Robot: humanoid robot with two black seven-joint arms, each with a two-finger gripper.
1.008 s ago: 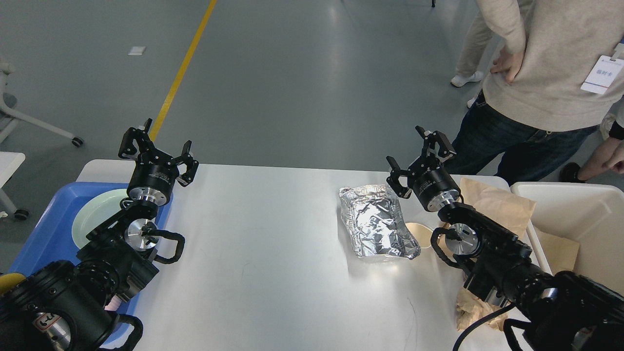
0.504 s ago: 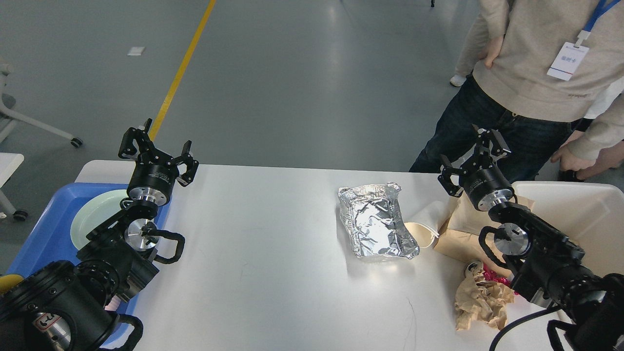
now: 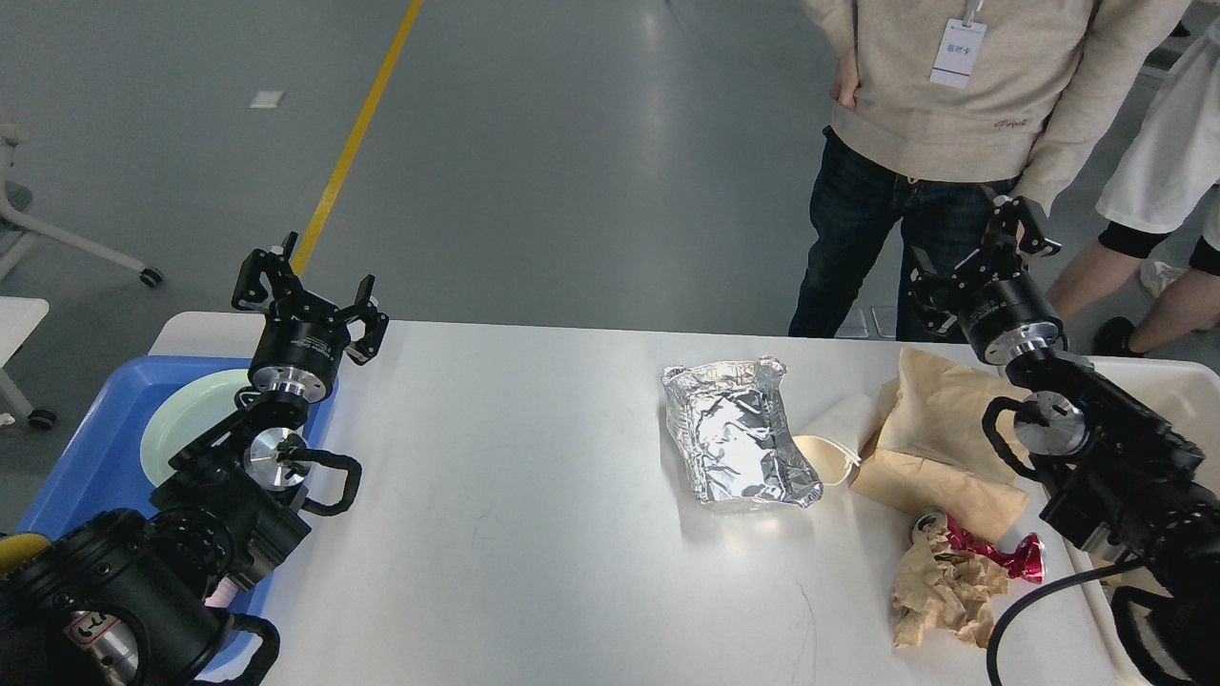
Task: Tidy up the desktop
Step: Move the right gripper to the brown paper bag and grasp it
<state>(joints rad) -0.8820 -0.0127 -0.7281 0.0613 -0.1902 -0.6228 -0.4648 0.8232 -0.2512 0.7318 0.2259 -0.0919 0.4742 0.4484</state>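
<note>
The white desktop [image 3: 534, 534] carries litter on its right half: a crumpled foil tray [image 3: 734, 433], a brown paper bag [image 3: 944, 438], a beige paper cup [image 3: 834, 443] lying on its side, a crumpled brown paper ball [image 3: 939, 595] and a crushed red can [image 3: 991, 553]. My left gripper [image 3: 307, 291] is open and empty, raised above the table's far left corner. My right gripper [image 3: 982, 257] is open and empty, raised above the far right edge, beyond the paper bag.
A blue tray [image 3: 86, 448] holding a pale green plate [image 3: 186, 424] sits at the left edge. A white bin [image 3: 1158, 386] stands at the right, mostly behind my right arm. Two people [image 3: 944, 124] stand beyond the far right edge.
My right gripper has swung right and away from beside the foil tray to the far right edge, uncovering the cup, bag, paper ball and can. The person stepped left. My left arm is still.
</note>
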